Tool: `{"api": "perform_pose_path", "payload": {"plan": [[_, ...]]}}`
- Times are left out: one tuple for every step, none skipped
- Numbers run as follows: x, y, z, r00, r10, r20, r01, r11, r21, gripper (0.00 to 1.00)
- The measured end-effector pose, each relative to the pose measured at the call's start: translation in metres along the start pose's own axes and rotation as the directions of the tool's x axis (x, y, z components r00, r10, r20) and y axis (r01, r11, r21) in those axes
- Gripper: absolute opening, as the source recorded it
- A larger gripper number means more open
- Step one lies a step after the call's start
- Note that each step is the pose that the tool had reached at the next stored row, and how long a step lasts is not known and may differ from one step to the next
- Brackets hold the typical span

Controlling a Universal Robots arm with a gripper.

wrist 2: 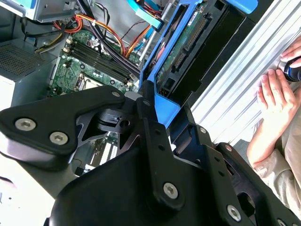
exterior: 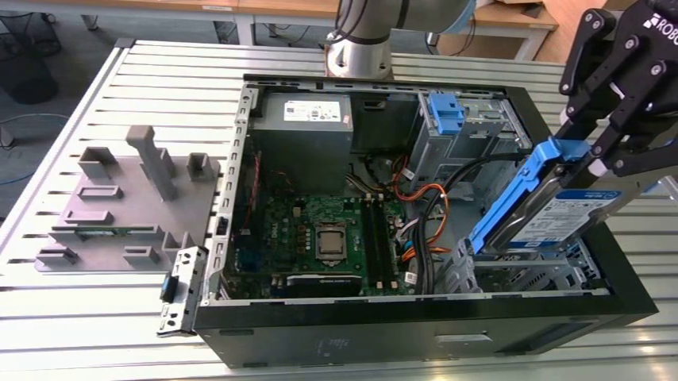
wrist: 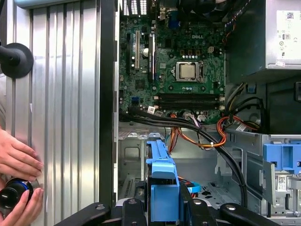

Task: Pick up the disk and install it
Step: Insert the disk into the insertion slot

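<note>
One relation matters most: the disk [exterior: 561, 218] hangs above the metal drive cage [exterior: 529, 274], in the near corner of the open computer case [exterior: 424, 321] on the exterior view's right. Its lower end sits at the cage's mouth, though I cannot tell whether the two touch. The disk's long axis runs steeply, from that low end up and toward the exterior view's right, where the pincer [exterior: 595, 155] holds it. The disk therefore lies below the pincer and slants toward the case's interior, its labelled face turned to the near side. The pincer is clamped on the upper end of the disk's blue rail [wrist: 162, 186], which in the first wrist view sits squarely between the black fingers. The arm [exterior: 360, 44] stands on the table [exterior: 106, 333] beyond the case's far wall and reaches over the right rim, with its wrist pointing straight down. The motherboard [exterior: 317, 230] lies on the case floor further to the left, with cables between it and the cage. A person's hand [wrist: 19, 157] rests on the table outside the case, well apart from the disk.
</note>
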State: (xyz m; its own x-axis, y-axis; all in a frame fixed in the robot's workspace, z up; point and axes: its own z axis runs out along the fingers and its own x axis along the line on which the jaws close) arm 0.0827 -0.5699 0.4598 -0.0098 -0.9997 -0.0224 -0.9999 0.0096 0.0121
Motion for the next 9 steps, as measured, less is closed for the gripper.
{"api": "perform_pose_path", "payload": {"plan": [[0.0, 0.0001, 0.0002, 1.0, 0.0, -0.0002, 0.0, 1.0, 0.0, 0.36], [0.0, 0.0002, 0.0004, 1.0, 0.0, -0.0007, 0.0, 1.0, 0.0, 0.36], [0.0, 0.0002, 0.0008, 1.0, 0.001, -0.0011, -0.001, 1.0, 0.0, 0.36], [0.0, 0.0002, 0.0013, 1.0, 0.001, -0.0016, -0.001, 1.0, 0.0001, 0.36], [0.0, 0.0002, 0.0018, 1.0, 0.001, -0.0017, -0.001, 1.0, 0.0001, 0.36], [0.0, 0.0002, 0.0019, 1.0, 0.002, -0.002, -0.002, 1.0, 0.0001, 0.36], [0.0, 0.0002, 0.0019, 1.0, 0.002, -0.0021, -0.002, 1.0, 0.0001, 0.36], [0.0, 0.0002, 0.0019, 1.0, 0.002, -0.0022, -0.002, 1.0, 0.0001, 0.36], [0.0, 0.0002, 0.0019, 1.0, 0.002, -0.0021, -0.002, 1.0, 0.0001, 0.36]]}}
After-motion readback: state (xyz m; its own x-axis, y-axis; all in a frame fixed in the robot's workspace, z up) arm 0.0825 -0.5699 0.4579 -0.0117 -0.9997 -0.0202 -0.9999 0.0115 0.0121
